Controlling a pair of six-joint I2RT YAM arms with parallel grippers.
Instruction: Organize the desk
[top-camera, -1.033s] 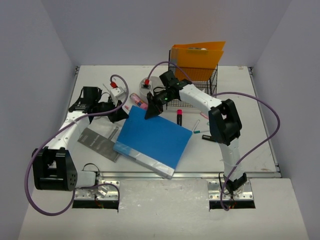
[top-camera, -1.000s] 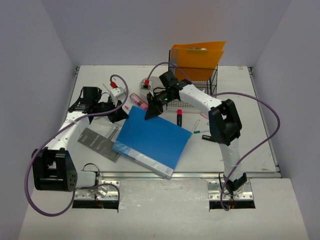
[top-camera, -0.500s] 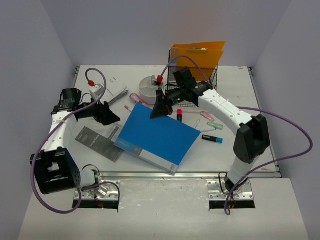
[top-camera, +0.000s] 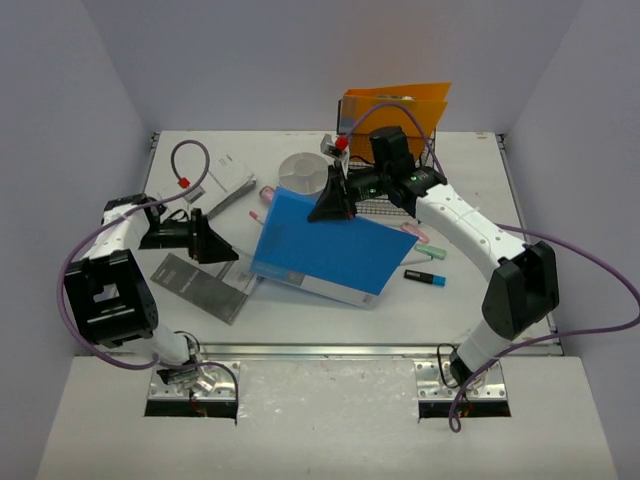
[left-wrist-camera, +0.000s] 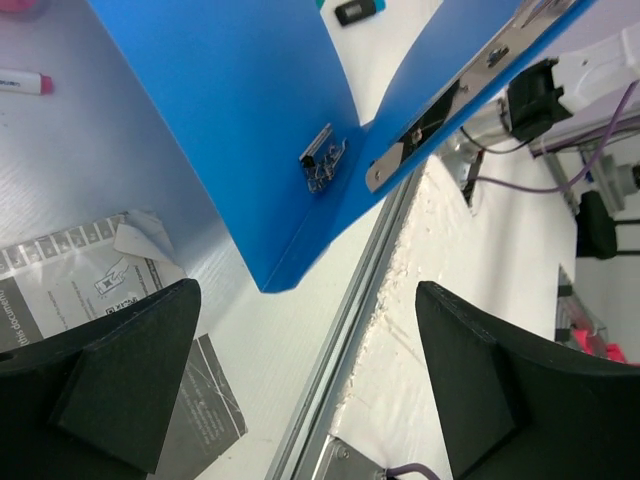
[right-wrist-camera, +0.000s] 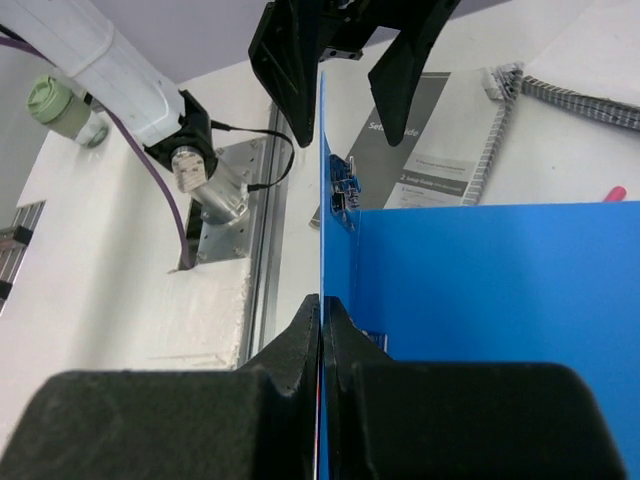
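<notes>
Desk (top-camera: 300, 320): flat white top enclosed by lavender walls; it fills the top view beyond the arm bases.
Rail (top-camera: 330, 350): silver strip along the desk's near edge.
Binder (top-camera: 335, 250): blue, at the middle of the desk. The far left corner is lifted and the near edge sits low. The left wrist view shows one cover raised and a metal clip inside.
Right gripper (top-camera: 332, 203): fingers together, clamped on the thin edge of the binder cover at its far left corner.
Left gripper (top-camera: 208, 240): fingers apart with nothing between them. It is near the left edge, just left of the binder and pointed toward it.
Booklet (top-camera: 205, 287): grey and flat, toward the near left corner. Its right end meets the binder's near left corner.
Basket (top-camera: 428, 160): black wire, at the far edge, right of centre.
Folder (top-camera: 395, 110): orange, upright in the basket.
Disc (top-camera: 298, 172): grey and round, just beyond the binder's far left corner.
Pamphlet (top-camera: 230, 180): white and flat, toward the far left corner.
Pink marker (top-camera: 268, 193): lying between the disc and the pamphlet.
Blue marker (top-camera: 425, 277): just right of the binder, not touching it.
</notes>
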